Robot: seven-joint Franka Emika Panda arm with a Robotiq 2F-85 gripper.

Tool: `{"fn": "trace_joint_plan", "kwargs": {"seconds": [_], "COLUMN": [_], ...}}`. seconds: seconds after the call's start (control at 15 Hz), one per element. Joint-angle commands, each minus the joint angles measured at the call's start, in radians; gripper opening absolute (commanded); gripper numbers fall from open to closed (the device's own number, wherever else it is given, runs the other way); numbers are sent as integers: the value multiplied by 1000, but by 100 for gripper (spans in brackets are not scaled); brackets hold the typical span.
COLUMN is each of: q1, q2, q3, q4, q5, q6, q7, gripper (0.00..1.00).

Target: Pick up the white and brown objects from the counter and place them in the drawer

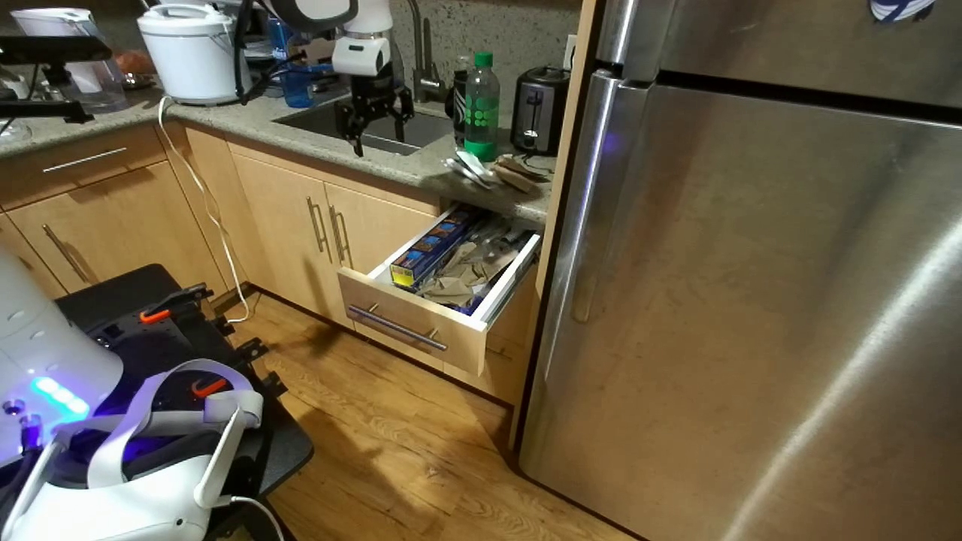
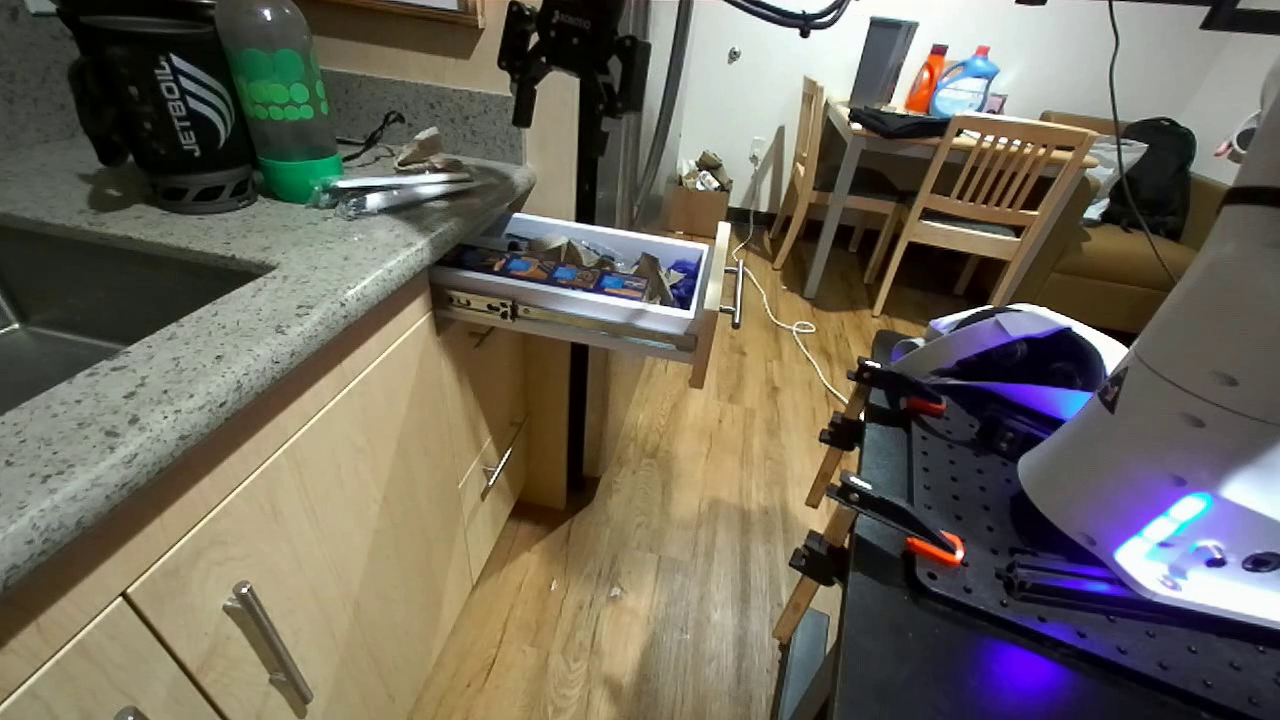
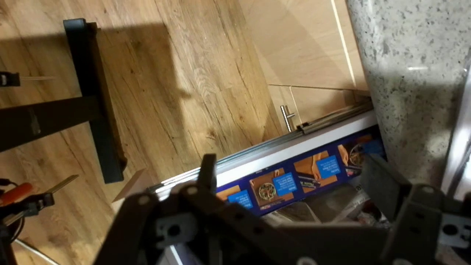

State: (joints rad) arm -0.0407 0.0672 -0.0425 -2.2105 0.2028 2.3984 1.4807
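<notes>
Thin white packets [image 1: 470, 169] lie on the grey counter [image 1: 409, 167] near its front edge, with crumpled brown pieces [image 1: 518, 173] beside them. Both also show in an exterior view, the white packets [image 2: 400, 190] in front of the brown pieces [image 2: 425, 152]. The drawer [image 1: 413, 319] stands pulled open below them and also shows in the wrist view [image 3: 294, 151]. It holds a long blue box [image 1: 432, 248], brown paper and clear plastic. My gripper [image 1: 379, 143] is raised, open and empty. In the wrist view, my fingers [image 3: 294, 169] are spread with the drawer beneath them.
A green-based bottle [image 1: 481, 109], a black Jetboil cup [image 2: 185, 110] and a toaster [image 1: 539, 111] stand behind the packets. The steel sink [image 1: 428, 131] is beside them. The fridge [image 1: 751, 263] stands close beside the drawer. A shiny strip [image 3: 458, 140] at the wrist view's right edge is unclear.
</notes>
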Motion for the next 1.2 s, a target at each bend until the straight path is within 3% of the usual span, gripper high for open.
{"fn": "trace_joint_plan", "kwargs": {"seconds": [0.0, 0.13, 0.2, 0.53, 1.13], "q1": [-9, -11, -3, 0, 16], "q2": [52, 47, 40, 43, 247], "q3": [-17, -7, -20, -16, -39], "q4": [95, 107, 77, 90, 330], "q5": [45, 82, 43, 57, 15], "q6": [-56, -131, -74, -105, -123], "q7": [18, -107, -47, -84, 164], "gripper": [100, 100, 100, 100, 100]}}
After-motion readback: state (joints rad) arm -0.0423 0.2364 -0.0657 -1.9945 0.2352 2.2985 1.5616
